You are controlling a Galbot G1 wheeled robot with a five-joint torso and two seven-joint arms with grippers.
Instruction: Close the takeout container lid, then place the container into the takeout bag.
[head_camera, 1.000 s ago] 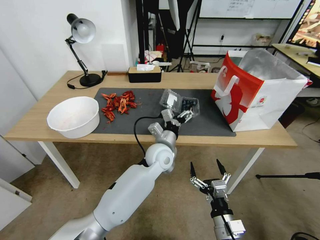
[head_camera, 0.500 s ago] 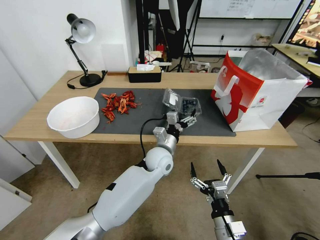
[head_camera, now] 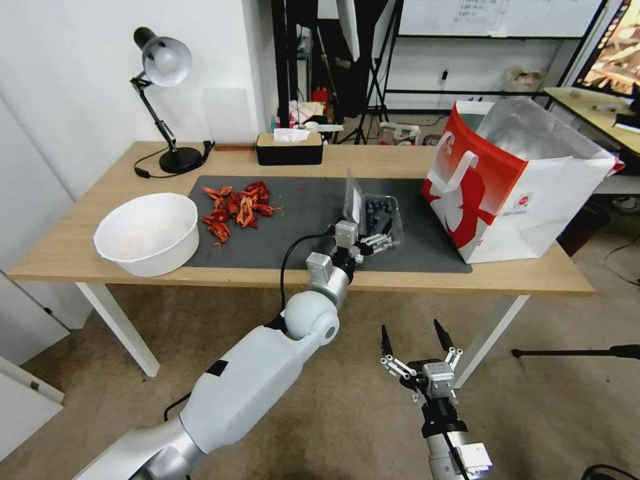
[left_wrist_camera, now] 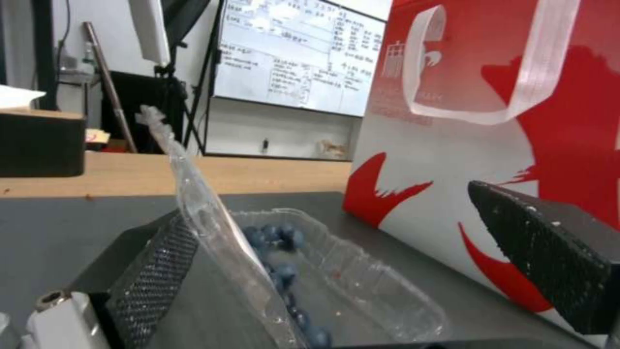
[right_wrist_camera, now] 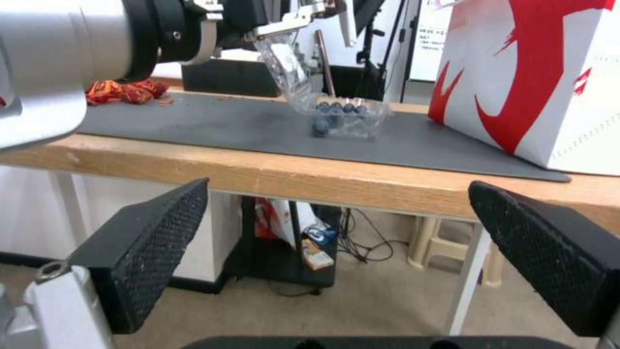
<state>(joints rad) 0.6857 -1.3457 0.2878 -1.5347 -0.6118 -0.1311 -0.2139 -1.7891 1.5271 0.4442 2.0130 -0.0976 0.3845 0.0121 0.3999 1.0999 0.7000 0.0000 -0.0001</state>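
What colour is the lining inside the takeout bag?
Silver foil lining inside the takeout bag; it shows best in the head view.

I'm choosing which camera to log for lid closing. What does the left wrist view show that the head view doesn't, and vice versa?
Left wrist view alone: one finger pad pressed against the takeout container lid, tipped up over the berries.

Head view alone: the right gripper open, low before the table, the white bowl, the lamp.

Both: the container, the takeout bag, the left gripper open.
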